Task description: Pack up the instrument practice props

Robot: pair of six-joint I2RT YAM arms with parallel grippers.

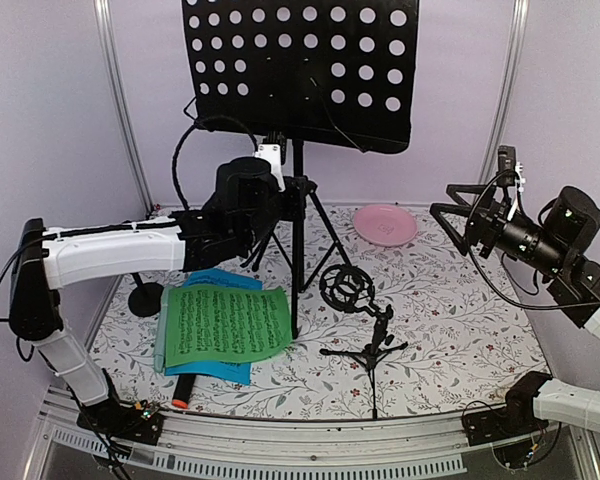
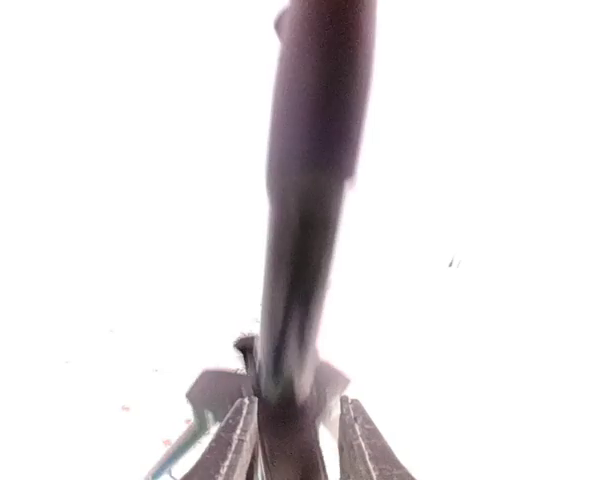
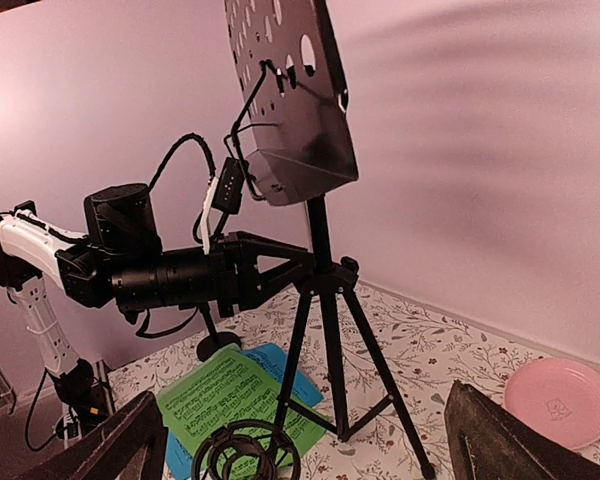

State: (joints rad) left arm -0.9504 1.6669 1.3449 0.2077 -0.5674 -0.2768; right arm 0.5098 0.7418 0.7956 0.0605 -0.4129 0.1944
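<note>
A: From above, your left gripper (image 1: pixel 290 192) sits on the pole of the black perforated sheet-music rack with tripod legs (image 1: pixel 300 70), right at the leg hub. The rack stands upright toward the back of the floral-print table (image 1: pixel 460 340), its legs just beside the green music sheet (image 1: pixel 230 325).

B: Your left wrist view agrees: the fingers (image 2: pixel 238 440) stand narrow, not yet closed on the dark pole between them. The rest is washed out white.

A: From the right wrist, your right gripper (image 3: pixel 302 420) hangs wide and empty, well apart from the rack. The round pink plate (image 3: pixel 565 400) lies low at that view's right edge.

B: My judgement: the rack looks top-heavy, so lift it straight and slowly, and bring your free hand to steady the legs before you tilt it
</note>
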